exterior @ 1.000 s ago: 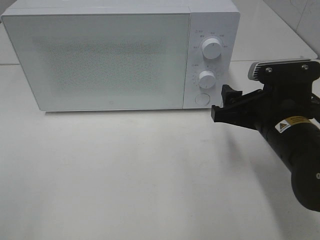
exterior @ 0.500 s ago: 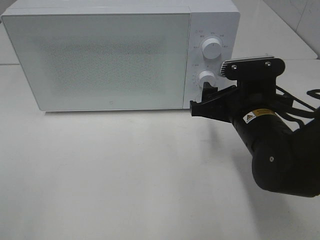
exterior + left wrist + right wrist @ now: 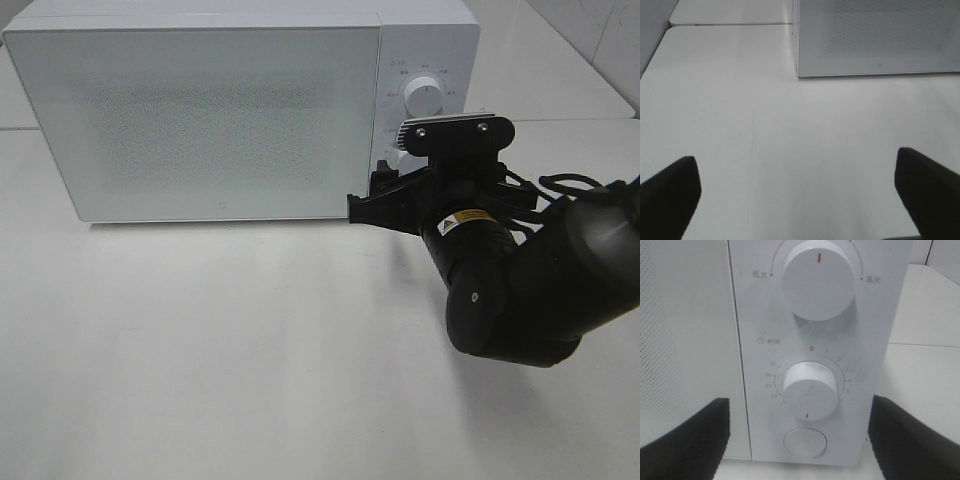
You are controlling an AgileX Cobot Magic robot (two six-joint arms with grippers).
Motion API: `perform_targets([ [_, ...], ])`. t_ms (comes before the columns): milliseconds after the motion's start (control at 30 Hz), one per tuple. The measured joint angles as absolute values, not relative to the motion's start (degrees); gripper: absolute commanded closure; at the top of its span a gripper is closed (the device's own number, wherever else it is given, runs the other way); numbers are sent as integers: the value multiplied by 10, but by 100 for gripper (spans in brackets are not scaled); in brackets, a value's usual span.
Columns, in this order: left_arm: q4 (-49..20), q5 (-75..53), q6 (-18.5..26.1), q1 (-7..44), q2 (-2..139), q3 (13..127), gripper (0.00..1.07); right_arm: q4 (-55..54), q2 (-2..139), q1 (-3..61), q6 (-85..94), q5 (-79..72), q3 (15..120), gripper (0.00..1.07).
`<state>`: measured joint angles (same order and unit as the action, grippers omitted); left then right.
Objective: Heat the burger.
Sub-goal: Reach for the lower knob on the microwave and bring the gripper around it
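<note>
The burger is out of view in every frame. A white microwave (image 3: 200,120) stands at the back of the table with its door shut. My right gripper (image 3: 375,195) is open and empty, right in front of the microwave's control panel. In the right wrist view the right gripper (image 3: 800,440) has its fingers (image 3: 685,440) spread to either side of the timer knob (image 3: 810,385) and the round door button (image 3: 805,442). My left gripper (image 3: 800,190) is open and empty above bare table, short of the microwave's front corner (image 3: 875,40).
The power knob (image 3: 817,282) sits above the timer knob on the panel. The white table (image 3: 250,340) stretches in front of the microwave. A second table surface (image 3: 560,70) lies behind at the right. The right arm's black body (image 3: 520,290) fills the right side.
My right arm has swung left and in toward the microwave. Its gripper went from beside the panel to right in front of the lower knob and button.
</note>
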<state>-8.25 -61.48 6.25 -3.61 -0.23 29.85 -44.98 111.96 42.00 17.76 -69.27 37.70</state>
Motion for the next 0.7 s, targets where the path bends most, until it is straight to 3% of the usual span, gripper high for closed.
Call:
perform_targets([
  [700, -83, -615, 62, -36, -2, 299, 9, -451, 1182, 396, 169, -693, 449, 32],
])
